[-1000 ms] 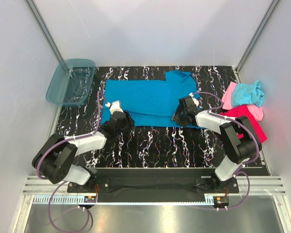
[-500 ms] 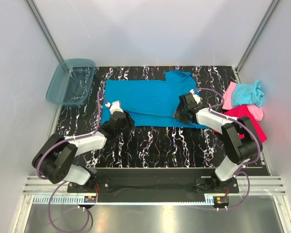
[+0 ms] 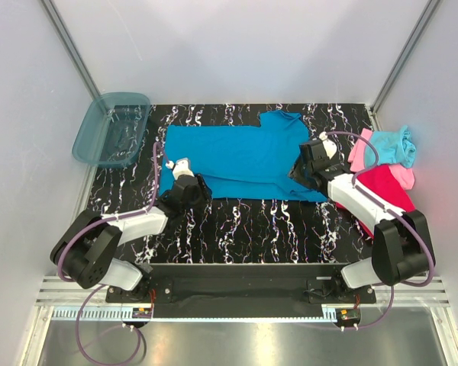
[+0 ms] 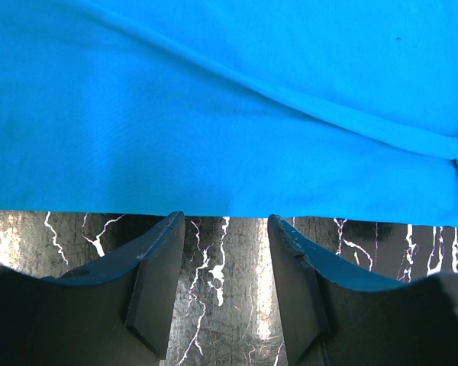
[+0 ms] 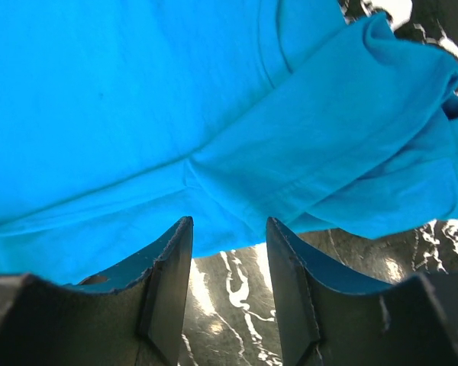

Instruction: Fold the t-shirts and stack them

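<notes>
At the near hem of the blue t-shirt point(image 3: 237, 156), both jaws stand half-open and empty, so pinching it likely starts the fold

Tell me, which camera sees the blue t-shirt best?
The top external view: it shows the whole blue t-shirt spread flat. The left wrist shows only its near hem; the right wrist, a bunched sleeve.

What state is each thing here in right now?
blue t-shirt, spread flat, partly folded
aqua t-shirt, crumpled atop pile
light pink t-shirt, crumpled
magenta t-shirt, unfolded under pile
teal bin, upright, looks empty
left gripper, open, empty
right gripper, open, empty
</notes>
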Robot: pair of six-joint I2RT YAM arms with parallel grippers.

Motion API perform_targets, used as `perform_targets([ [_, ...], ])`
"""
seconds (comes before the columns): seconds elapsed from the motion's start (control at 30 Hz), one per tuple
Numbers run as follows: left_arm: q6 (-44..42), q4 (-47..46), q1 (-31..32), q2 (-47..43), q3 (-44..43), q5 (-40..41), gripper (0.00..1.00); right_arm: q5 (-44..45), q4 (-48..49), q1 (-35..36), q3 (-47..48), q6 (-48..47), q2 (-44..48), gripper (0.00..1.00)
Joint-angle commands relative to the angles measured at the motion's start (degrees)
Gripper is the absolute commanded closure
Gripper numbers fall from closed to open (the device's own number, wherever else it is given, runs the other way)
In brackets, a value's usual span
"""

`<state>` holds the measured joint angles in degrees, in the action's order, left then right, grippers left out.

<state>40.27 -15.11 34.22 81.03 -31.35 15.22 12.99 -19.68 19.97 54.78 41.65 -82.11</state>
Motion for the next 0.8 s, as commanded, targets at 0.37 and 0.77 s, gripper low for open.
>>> perform_targets([
  [0.37,-0.8,-3.4,0.1,-1.7,0.4,0.9,0.48,-1.1,0.0,0.2,-6.6,0.8,-1.5,0.5],
  [0.77,-0.9,-3.4,0.1,-1.1,0.2,0.9,0.48,-2.4,2.5,0.2,-5.1,1.1,-4.6,0.53],
])
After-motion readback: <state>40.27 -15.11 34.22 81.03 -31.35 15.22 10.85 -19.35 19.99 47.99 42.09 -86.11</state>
